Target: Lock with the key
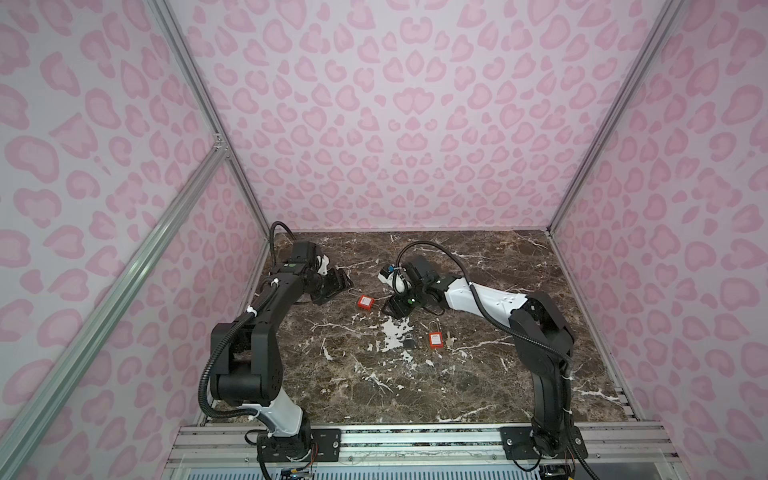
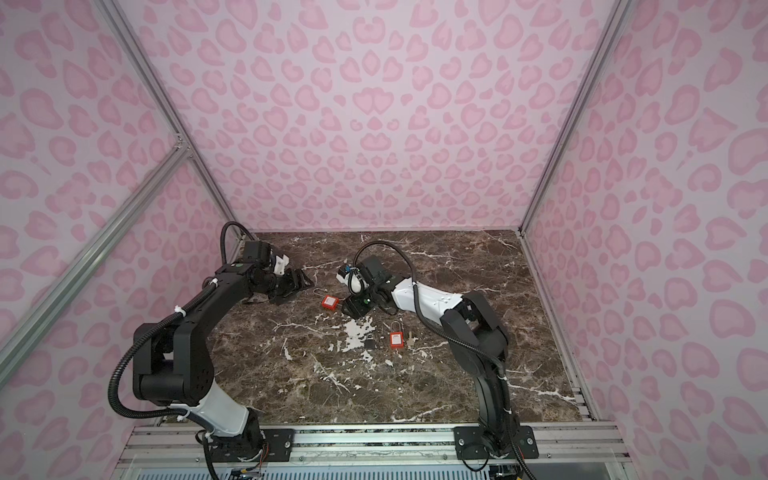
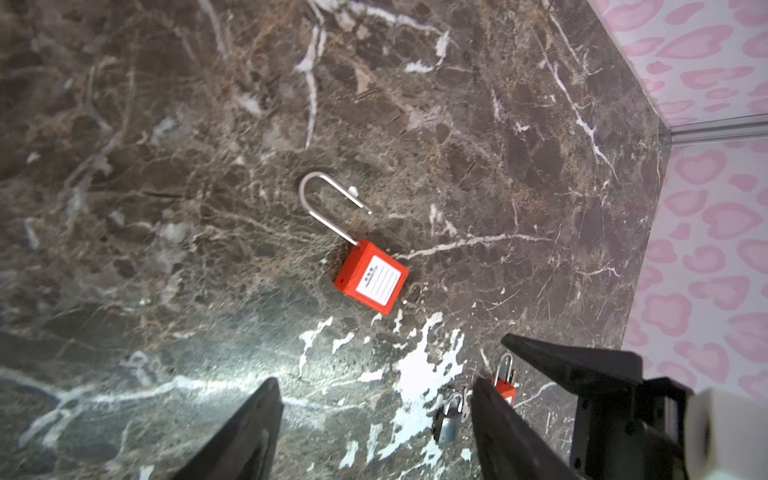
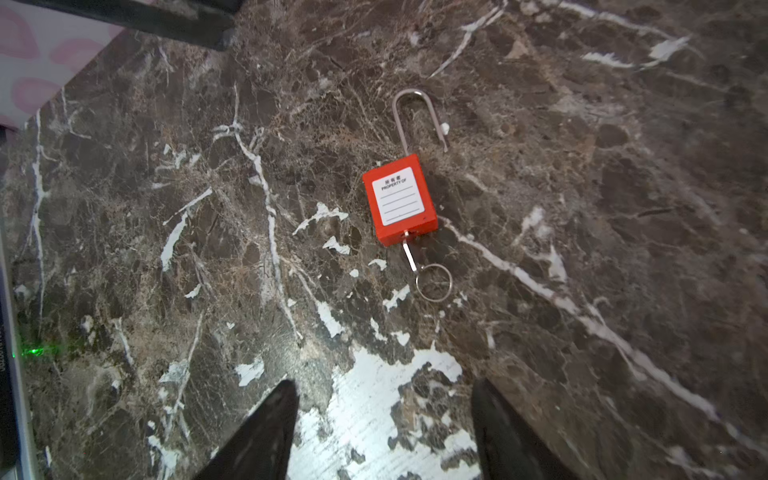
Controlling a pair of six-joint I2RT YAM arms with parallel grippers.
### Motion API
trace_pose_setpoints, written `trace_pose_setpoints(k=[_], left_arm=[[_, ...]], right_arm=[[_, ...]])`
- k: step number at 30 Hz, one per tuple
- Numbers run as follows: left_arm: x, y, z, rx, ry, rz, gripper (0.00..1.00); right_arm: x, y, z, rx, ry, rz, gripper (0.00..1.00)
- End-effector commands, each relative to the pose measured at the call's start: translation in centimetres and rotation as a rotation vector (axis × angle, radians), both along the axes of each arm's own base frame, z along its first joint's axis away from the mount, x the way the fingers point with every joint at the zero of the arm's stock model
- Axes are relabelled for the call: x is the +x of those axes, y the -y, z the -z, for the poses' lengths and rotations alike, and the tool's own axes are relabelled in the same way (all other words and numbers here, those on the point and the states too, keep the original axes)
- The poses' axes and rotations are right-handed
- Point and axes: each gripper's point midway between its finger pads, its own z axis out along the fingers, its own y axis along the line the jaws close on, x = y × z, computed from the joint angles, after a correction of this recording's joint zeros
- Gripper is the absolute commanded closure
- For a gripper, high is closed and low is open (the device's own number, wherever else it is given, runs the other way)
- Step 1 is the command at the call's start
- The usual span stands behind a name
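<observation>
Left pincer and right pincer spread, empty — red padlock shackle open, key inserted.

red padlock | white label | reads "PROPERTY OF" under Chinese characters, blank lines below

The open padlock lies on the tabletop, with the key in its base. The left pincer is to its left and the right pincer just to its right. A small padlock and a long-shackled padlock lie in front of it, to the right.
</observation>
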Motion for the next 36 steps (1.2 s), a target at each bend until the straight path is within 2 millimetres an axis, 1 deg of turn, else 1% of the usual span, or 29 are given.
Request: trace_pose_setpoints(k=[1, 9, 11, 12, 15, 25, 28, 33, 36], left_arm=[[-0.7, -0.3, -0.2, -0.043, 0.015, -0.006, 0.26], [-1.8, -0.8, 0.8, -0.068, 0.0, -0.013, 0.26], [-1.9, -0.7, 1.0, -0.071, -0.001, -0.011, 0.26], [-2.0, -0.7, 1.1, -0.072, -0.005, -0.01, 0.26], [-2.5, -0.8, 1.4, -0.072, -0.011, -0.009, 0.26], [-3.7, -1.1, 1.8, -0.067, -0.018, -0.012, 0.26], [-3.9, -1.2, 1.8, -0.063, -0.02, -0.014, 0.26], [-4.2, -1.4, 1.8, -0.056, -0.023, -0.01, 0.26], [-4.4, -1.5, 1.8, -0.056, -0.025, -0.013, 0.26]], right_arm=[[-0.6, -0.2, 2.0, -0.089, -0.023, -0.081, 0.32], [0.7, -1.6, 4.7, -0.218, 0.032, -0.137, 0.32], [0.9, -2.1, 4.8, -0.246, 0.053, -0.158, 0.31], [0.9, -2.2, 5.8, -0.271, 0.05, -0.169, 0.31], [1.3, -2.8, 6.3, -0.28, 0.049, -0.185, 0.32], [2.5, -4.4, 7.7, -0.292, 0.016, -0.203, 0.43], [2.7, -5.1, 8.0, -0.279, 0.012, -0.205, 0.44], [3.3, -5.7, 8.2, -0.28, 0.022, -0.193, 0.45], [3.4, -6.0, 8.4, -0.275, 0.027, -0.197, 0.47]])
